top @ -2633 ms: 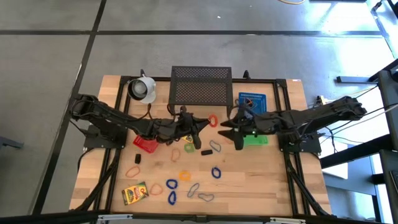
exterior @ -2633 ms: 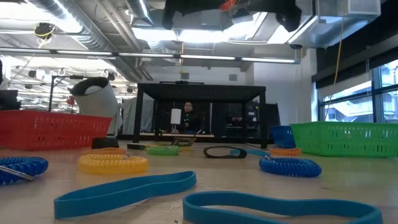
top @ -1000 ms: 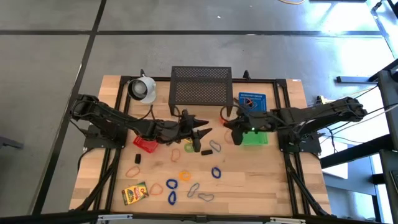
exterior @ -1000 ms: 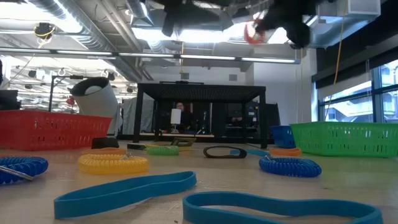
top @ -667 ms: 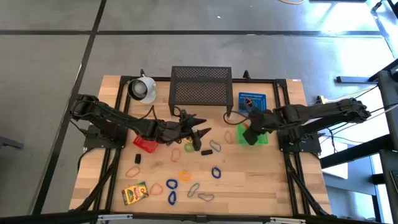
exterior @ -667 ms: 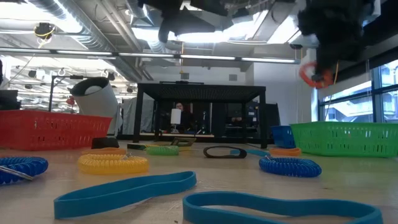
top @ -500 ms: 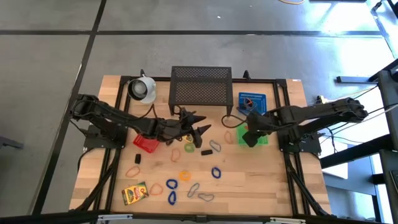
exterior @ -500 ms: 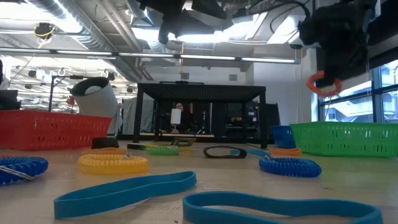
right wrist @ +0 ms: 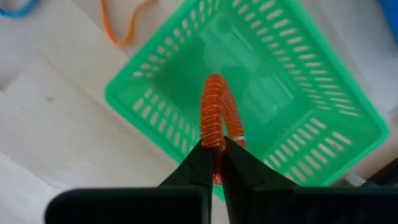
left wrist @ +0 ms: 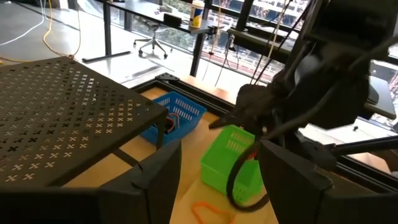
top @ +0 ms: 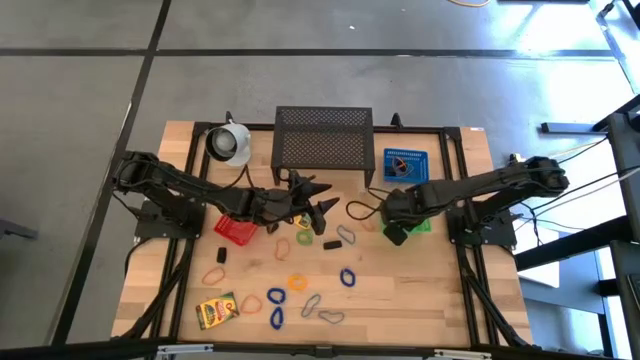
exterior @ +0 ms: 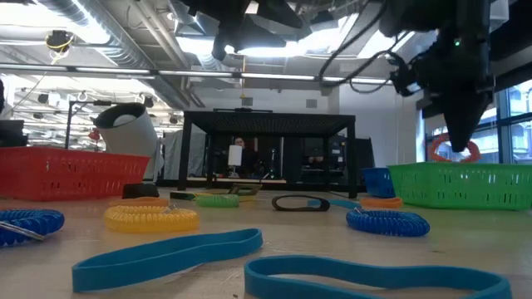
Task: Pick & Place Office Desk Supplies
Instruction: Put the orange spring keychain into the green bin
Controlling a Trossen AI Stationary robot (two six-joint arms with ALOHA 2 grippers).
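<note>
Right wrist view: we hold a red coiled loop (right wrist: 217, 121) over the green basket (right wrist: 161, 81).
Our right gripper (right wrist: 215, 152) has its fingers pinched tight on the loop, which hangs just beyond the fingertips, above the basket's inside; an orange loop (right wrist: 124, 25) lies outside the basket's rim. Our left gripper (top: 322, 203) waits with fingers spread, holding nothing, near the black mesh shelf (top: 322, 137).
</note>
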